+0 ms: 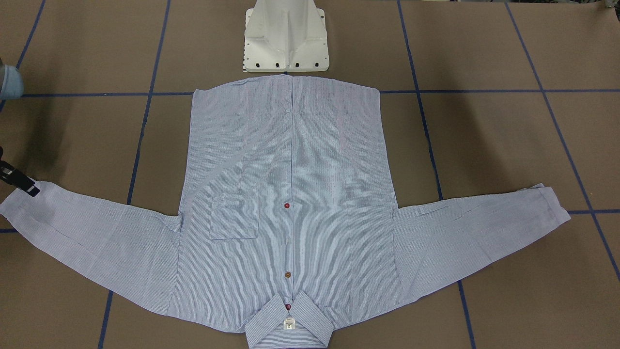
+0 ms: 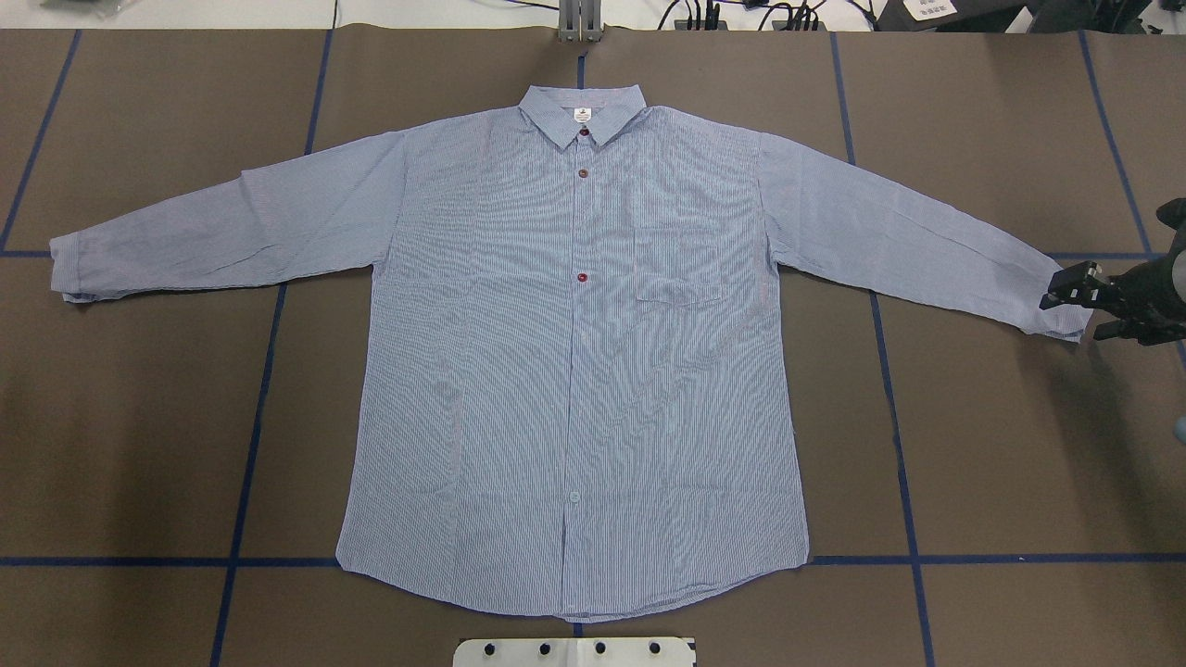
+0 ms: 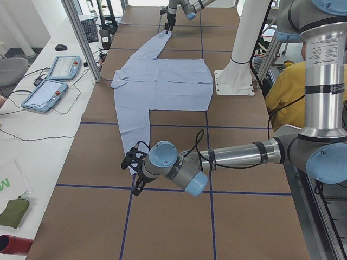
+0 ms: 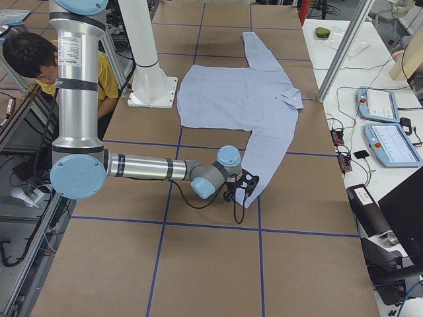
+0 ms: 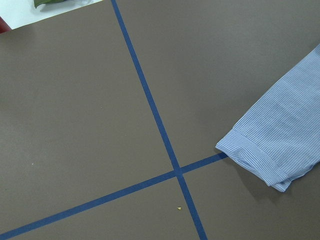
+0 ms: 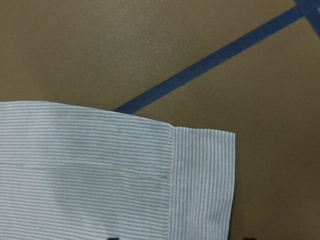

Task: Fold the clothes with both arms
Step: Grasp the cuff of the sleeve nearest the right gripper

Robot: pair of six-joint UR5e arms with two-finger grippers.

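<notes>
**SHIRT FLAT, FRONT UP; RIGHT GRIPPER AT CUFF**

**Workpiece.** The shirt [image 2: 574,371] is light blue with fine white stripes. It lies flat on the table [image 2: 1001,445], buttoned and front side up. In the overhead view the collar [image 2: 582,111] points to 12 o'clock and the hem to 6 o'clock, just short of the white pedestal base [image 1: 286,39]. Red and brown buttons run down the placket. The chest pocket [image 2: 679,269] sits at 2 o'clock from the shirt's centre. Both sleeves are spread outward, one towards 9 o'clock and one towards 3 o'clock, each sloping slightly towards the robot.

**End effectors.** The right gripper [image 2: 1075,310] is at the 3 o'clock sleeve end, overlapping the right cuff [image 6: 202,185]. Its fingers are spread: the right wrist view shows two dark tips wide apart at the lower edge, with the cuff lying between them. Nothing is pinched, and contact with the cloth cannot be confirmed. The left gripper [image 3: 132,162] shows only in the left side view, beside the left cuff [image 5: 260,157]. It is fully open.

**Edges and clearance.** Brown table surface with blue tape lines [image 2: 250,463] surrounds the shirt. The widest areas lie at 7 and 5 o'clock, below the sleeves. The collar lies near the far table edge. The left cuff ends beside a tape crossing.
</notes>
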